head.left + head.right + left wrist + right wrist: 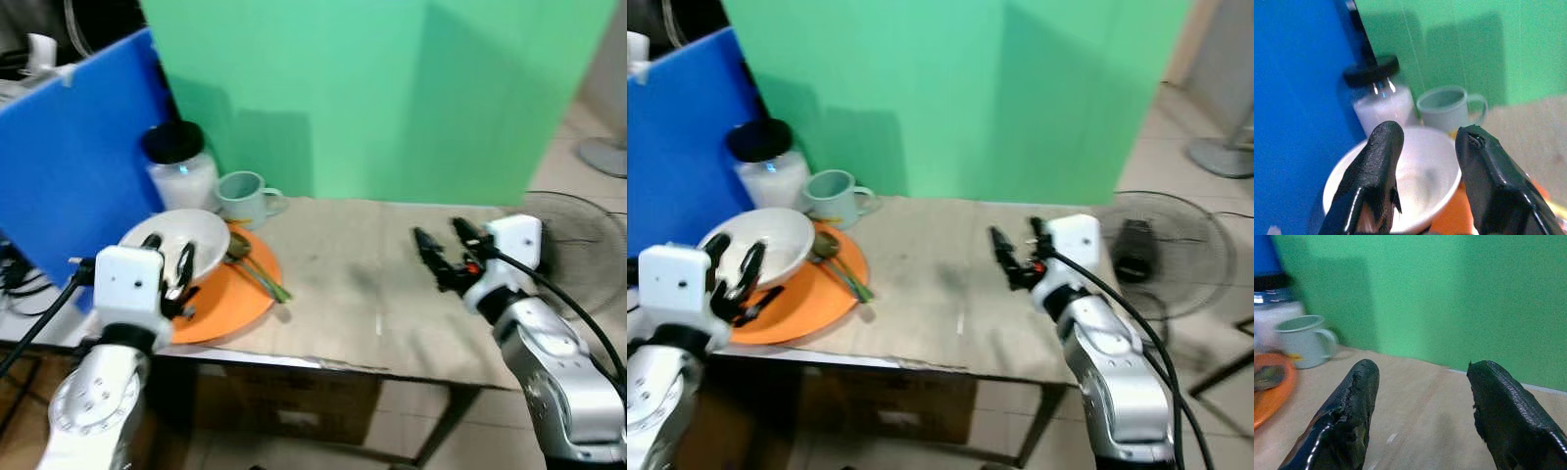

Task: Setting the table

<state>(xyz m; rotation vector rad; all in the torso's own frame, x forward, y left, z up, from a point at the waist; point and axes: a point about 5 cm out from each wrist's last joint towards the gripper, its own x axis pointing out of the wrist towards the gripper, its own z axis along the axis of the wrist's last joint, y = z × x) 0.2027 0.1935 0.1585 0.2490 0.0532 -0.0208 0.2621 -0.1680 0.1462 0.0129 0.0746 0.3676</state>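
Note:
A white bowl (pixel 196 235) sits on an orange plate (pixel 235 294) at the left end of the table (pixel 392 313). A spoon and a green-handled utensil (pixel 257 276) lie on the plate beside the bowl. A pale green mug (pixel 245 199) stands behind the plate, next to a jar of white powder with a black lid (pixel 181 166). My left gripper (pixel 167 264) is open, hovering just above the near side of the bowl (pixel 1415 186). My right gripper (pixel 438 253) is open above the bare right part of the table, holding nothing.
A blue board (pixel 78 166) leans at the left, close to the jar. A green screen (pixel 392 98) stands behind the table. A floor fan (pixel 578 245) lies beyond the table's right end.

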